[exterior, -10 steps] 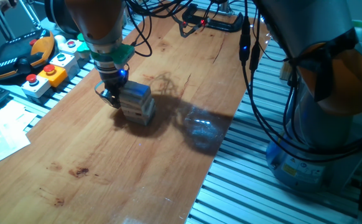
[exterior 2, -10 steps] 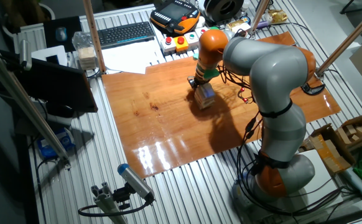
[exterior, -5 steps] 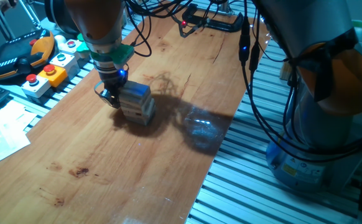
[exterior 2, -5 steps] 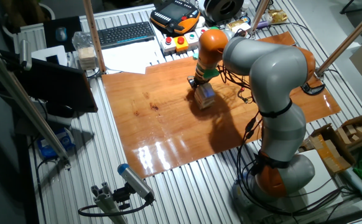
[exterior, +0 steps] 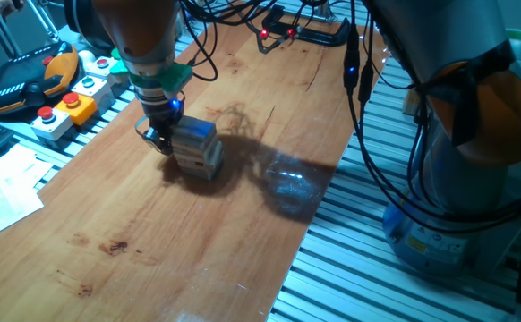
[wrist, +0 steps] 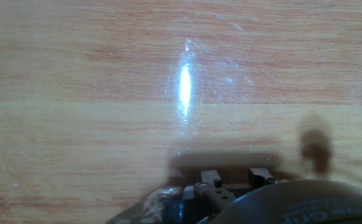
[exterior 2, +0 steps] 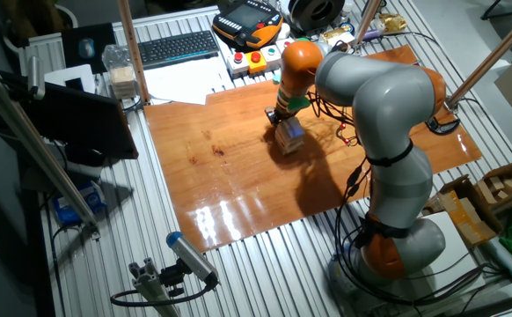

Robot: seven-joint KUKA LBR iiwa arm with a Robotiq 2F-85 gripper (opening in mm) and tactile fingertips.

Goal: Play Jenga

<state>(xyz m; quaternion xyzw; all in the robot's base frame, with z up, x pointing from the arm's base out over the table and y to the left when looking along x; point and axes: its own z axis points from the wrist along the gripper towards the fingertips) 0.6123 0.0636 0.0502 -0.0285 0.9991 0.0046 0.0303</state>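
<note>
The Jenga tower (exterior: pixel 198 148) is a small stack of pale wood blocks standing on the wooden tabletop (exterior: pixel 153 233), tinted blue on top by a light on the hand. My gripper (exterior: pixel 157 139) hangs low against the tower's left side, its dark fingers level with the middle layers. From the other fixed view, the tower (exterior 2: pixel 290 136) sits just below-right of the gripper (exterior 2: pixel 276 118). The hand view shows only bare tabletop (wrist: pixel 106 93) and two fingertips (wrist: pixel 210 178) at the bottom edge, a narrow gap between them. No block shows between them.
Coloured push-button boxes (exterior: pixel 68 107) and an orange-black pendant (exterior: pixel 28 80) lie off the board's far left edge. Papers (exterior: pixel 1 192) and a keyboard (exterior 2: pixel 177 48) are beyond that edge. Cables (exterior: pixel 287 31) cross the far end. The robot base (exterior: pixel 457 179) stands at the right.
</note>
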